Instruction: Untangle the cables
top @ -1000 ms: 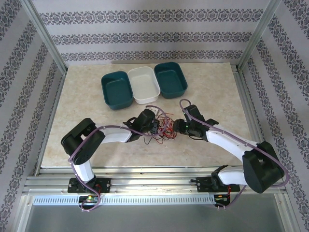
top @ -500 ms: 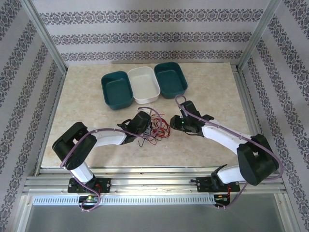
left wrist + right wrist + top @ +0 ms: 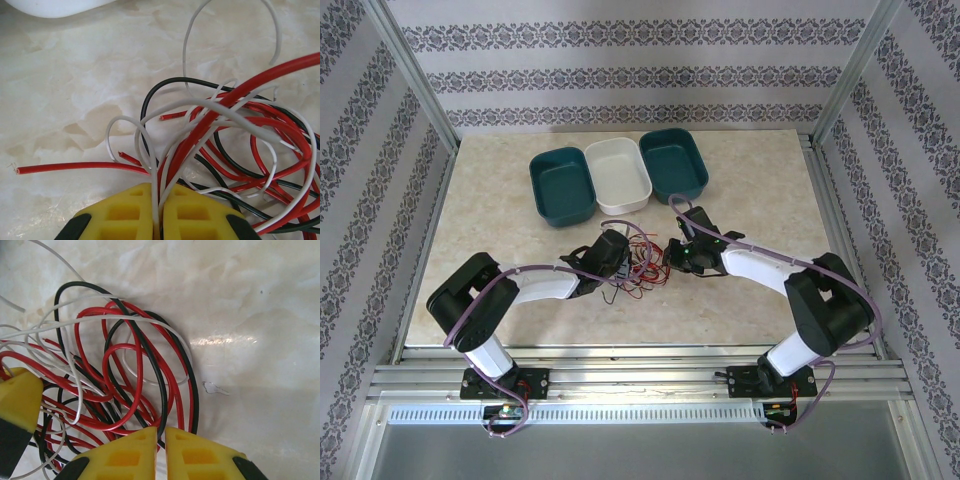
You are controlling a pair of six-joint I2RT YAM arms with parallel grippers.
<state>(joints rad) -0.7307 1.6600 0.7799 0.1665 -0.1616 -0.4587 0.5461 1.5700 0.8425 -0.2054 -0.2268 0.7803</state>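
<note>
Pinching white and red strands of the cables (image 3: 240, 92), the left gripper (image 3: 159, 195) is clamped tight; the right gripper (image 3: 161, 435) is still slightly open over the cables.

Red, black and white cables (image 3: 235, 97) on a beige marbled table (image 3: 760, 170), floral-striped walls (image 3: 620, 80).

left hand (image 3: 159, 196): pinched shut | right hand (image 3: 161, 436): slightly open
</note>
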